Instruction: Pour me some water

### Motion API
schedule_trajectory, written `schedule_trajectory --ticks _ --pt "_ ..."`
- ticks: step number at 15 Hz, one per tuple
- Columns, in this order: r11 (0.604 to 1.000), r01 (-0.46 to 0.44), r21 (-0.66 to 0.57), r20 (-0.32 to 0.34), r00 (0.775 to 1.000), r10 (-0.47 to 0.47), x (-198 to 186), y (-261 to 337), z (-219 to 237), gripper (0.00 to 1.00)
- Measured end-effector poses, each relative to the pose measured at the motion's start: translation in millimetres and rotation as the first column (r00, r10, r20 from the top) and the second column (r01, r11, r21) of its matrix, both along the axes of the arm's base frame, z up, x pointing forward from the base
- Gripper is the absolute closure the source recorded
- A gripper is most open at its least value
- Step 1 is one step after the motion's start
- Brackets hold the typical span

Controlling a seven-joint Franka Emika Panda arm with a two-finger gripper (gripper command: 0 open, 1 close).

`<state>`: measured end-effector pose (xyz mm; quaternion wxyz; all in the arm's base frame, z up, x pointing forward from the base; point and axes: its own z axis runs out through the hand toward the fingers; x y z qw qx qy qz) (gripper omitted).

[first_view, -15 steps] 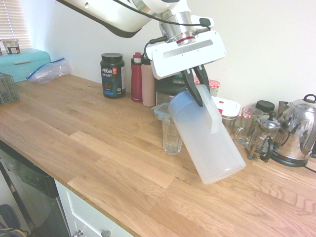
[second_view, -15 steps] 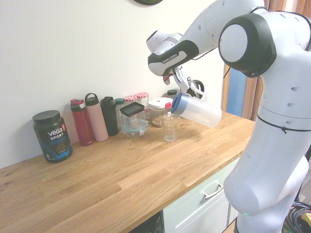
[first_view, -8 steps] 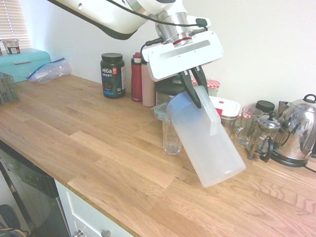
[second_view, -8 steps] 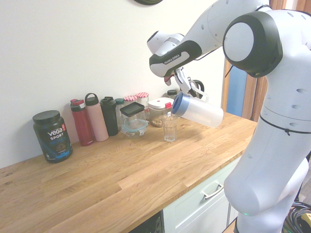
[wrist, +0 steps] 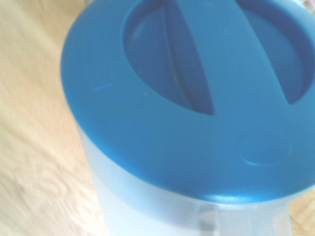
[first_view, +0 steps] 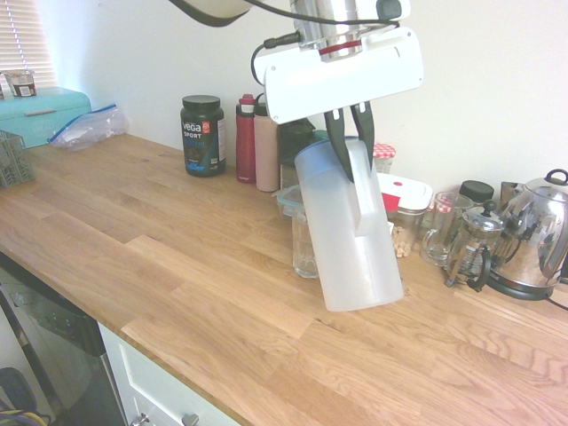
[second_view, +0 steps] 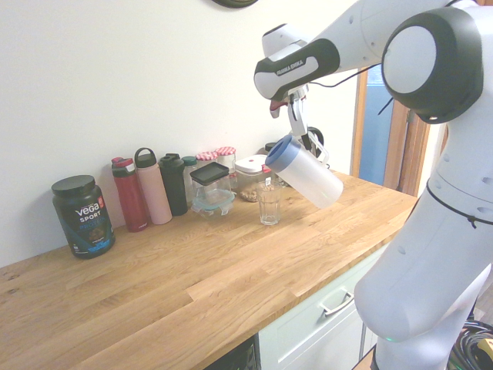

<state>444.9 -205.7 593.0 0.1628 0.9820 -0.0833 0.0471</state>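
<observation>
My gripper (first_view: 349, 146) (second_view: 296, 129) is shut on the top of the handle of a tall frosted-white jug (first_view: 346, 231) (second_view: 306, 171) with a blue lid (wrist: 197, 98). The jug hangs in the air, tilted about halfway to lying flat, its lid end toward a clear drinking glass (first_view: 304, 247) (second_view: 269, 206) that stands on the wooden counter (first_view: 177, 257) beside and below it. The lid is above and to the side of the glass rim. No water can be made out in the jug, in the air or in the glass.
Along the back wall stand a black Vega tub (first_view: 202, 135), red and pink bottles (first_view: 256, 140), jars, a lidded container (first_view: 404, 197), glass mugs, a French press (first_view: 475, 248) and a steel kettle (first_view: 534, 235). A teal bread box (first_view: 40, 114) is far left.
The gripper has turned back a little, easing the jug from a steep pouring tilt over the glass to a smaller but still clear tilt; its base moved in toward the glass.
</observation>
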Motion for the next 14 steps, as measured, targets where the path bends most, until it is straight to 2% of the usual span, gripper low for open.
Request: schedule_trajectory --ticks 3,6,10,14 --pt "0.989 0.113 0.093 0.094 0.988 -0.121 -14.8 -20.5 7.9 1.00" --pt "0.962 0.228 0.149 0.167 0.953 -0.252 -30.0 -33.6 -5.4 1.00" --pt "0.916 0.337 0.218 0.286 0.875 -0.390 -84.1 -12.3 -8.8 1.00" --pt "0.886 0.367 0.284 0.422 0.782 -0.459 -115.1 45.2 -17.2 1.00"
